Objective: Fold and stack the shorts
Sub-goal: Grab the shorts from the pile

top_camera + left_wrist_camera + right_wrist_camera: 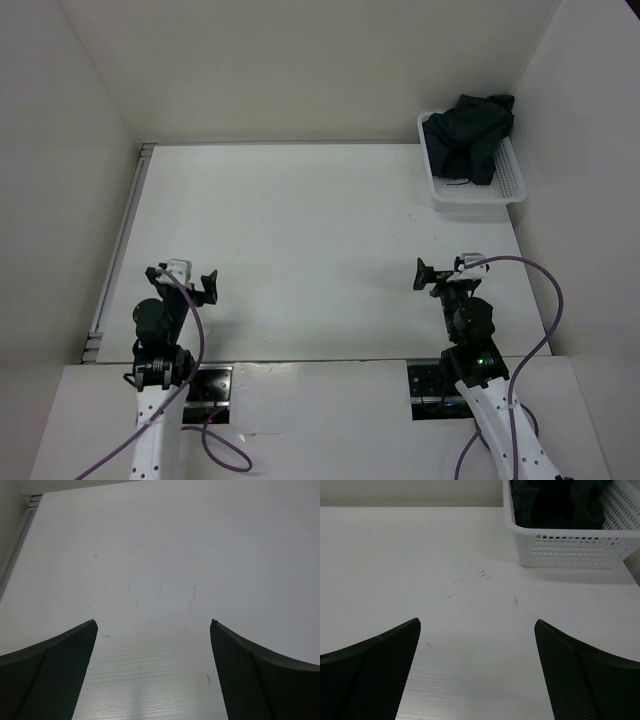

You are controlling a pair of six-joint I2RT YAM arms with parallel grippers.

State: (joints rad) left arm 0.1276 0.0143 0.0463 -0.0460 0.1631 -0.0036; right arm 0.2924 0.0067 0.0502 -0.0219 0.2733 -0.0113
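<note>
The dark shorts point(470, 135) lie crumpled in a white lattice basket point(508, 186) at the back right corner of the table; a part hangs over the basket's rim. They also show at the top of the right wrist view point(560, 502), inside the basket point(570, 550). My left gripper point(183, 279) is open and empty near the table's front left, with only bare tabletop between its fingers point(55, 670). My right gripper point(443, 273) is open and empty near the front right, well short of the basket.
White walls enclose the table on the left, back and right. A metal rail point(120, 240) runs along the table's left edge. The white tabletop point(320, 250) between the grippers and the basket bears only faint scuff marks.
</note>
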